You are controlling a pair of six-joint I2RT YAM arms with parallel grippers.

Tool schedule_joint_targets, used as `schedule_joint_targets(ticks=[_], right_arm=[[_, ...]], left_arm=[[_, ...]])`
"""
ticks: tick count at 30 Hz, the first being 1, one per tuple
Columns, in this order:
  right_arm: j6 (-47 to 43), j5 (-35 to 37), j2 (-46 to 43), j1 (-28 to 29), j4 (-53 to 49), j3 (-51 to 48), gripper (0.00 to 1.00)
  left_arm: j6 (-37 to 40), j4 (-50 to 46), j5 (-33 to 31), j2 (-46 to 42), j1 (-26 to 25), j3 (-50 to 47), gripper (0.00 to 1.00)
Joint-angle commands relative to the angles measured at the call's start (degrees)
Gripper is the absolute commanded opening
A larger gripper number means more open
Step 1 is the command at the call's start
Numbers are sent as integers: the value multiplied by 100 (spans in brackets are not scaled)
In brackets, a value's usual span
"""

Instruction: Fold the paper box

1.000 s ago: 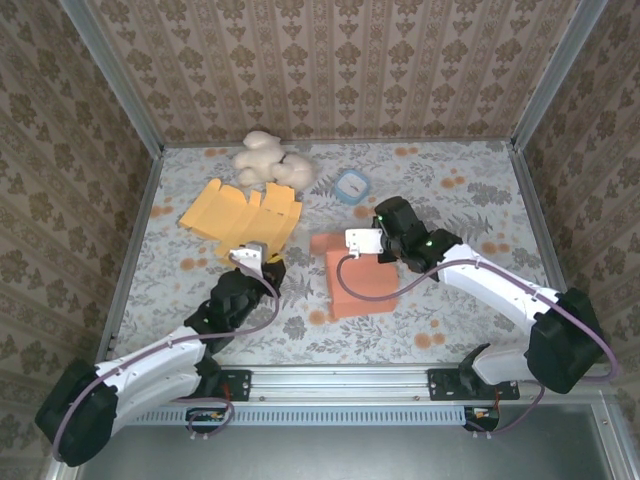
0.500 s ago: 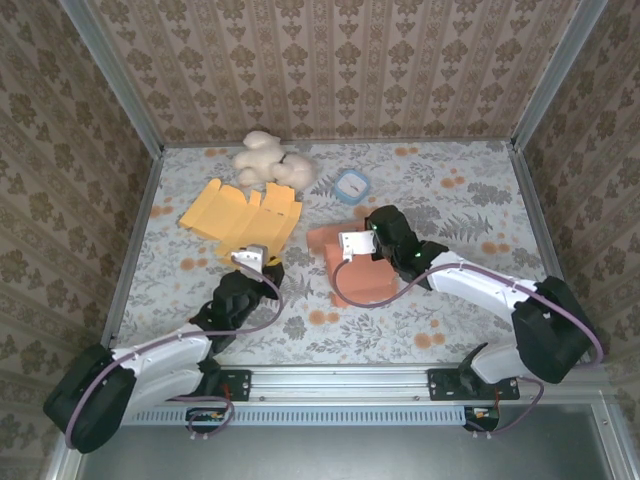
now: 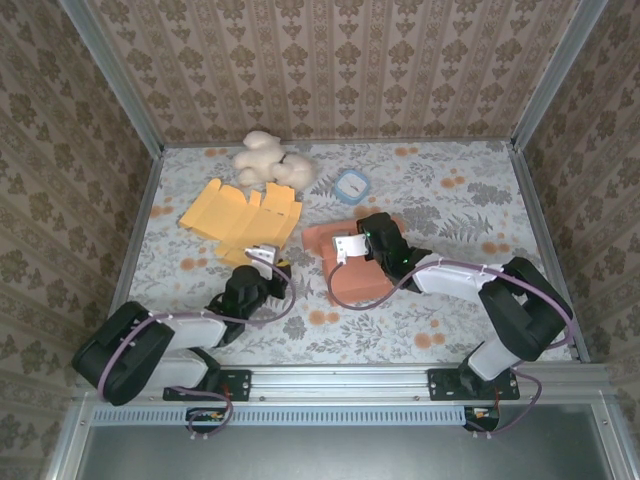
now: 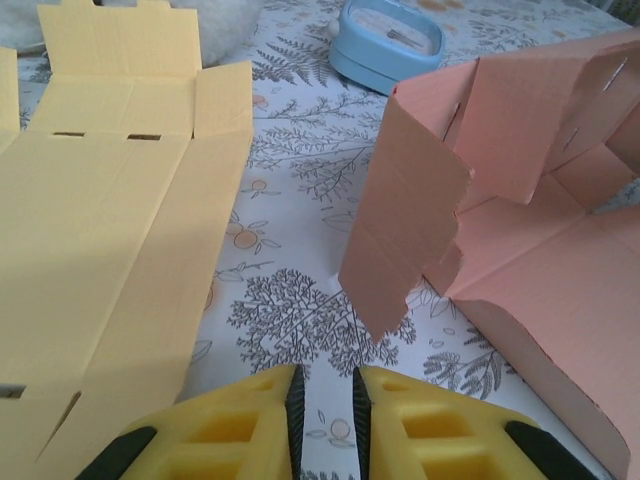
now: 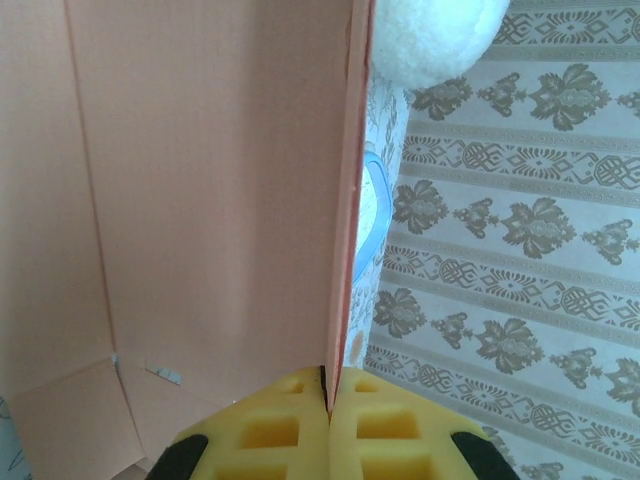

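The salmon paper box (image 3: 352, 270) lies partly folded at the table's middle, one flap (image 4: 405, 220) standing upright at its left side. My right gripper (image 3: 358, 243) is shut on a raised wall of it; in the right wrist view the thin card edge (image 5: 345, 200) runs straight into the closed pads (image 5: 327, 378). My left gripper (image 3: 268, 260) hovers low over the table just left of the box, its yellow fingers (image 4: 325, 385) a narrow gap apart with only tablecloth between them, a short way short of the upright flap.
A flat unfolded yellow box (image 3: 245, 212) lies at the left, close beside my left gripper (image 4: 110, 220). A white plush toy (image 3: 270, 160) and a small blue container (image 3: 352, 186) sit behind the boxes. Patterned walls enclose the table.
My right gripper has drawn the salmon box leftward and away from the arm bases, still clamped on it. The left fingers have parted slightly.
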Motion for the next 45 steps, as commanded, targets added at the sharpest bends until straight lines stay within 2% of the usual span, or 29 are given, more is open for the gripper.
schedule_joint_targets(ticks=[1,6,12,14,24,34,39,42,45], right_arm=[[-209,-38,75,-91,415,-207,0],[-388,-150,182,-186,923,-451,0],[-446,-107,403,-252,1342,-485,0],[-435,-119,452,-254,1473,-505,0],[-452,-186,479,-274,1584,-560,0],[-432,-221,445,-278,1486,-551,0],[-398,-251,388,-278,1346,-551,0],[-404,-251,388,-278,1360,-545,0],[-411,-255,391,-278,1347,-534,0]], left_arm=[[113,569,296,225,160,184,25],[36,851,723,497,492,275,25],[98,1328,1617,1063,530,474,28],[89,1500,1744,1288,526,531,29],[92,1800,1942,1915,544,785,31],[209,1826,2069,2085,567,880,33],[97,1844,2292,1859,974,664,33],[-92,1822,2753,1812,1343,657,33],[-157,1835,3161,1911,1440,764,33]])
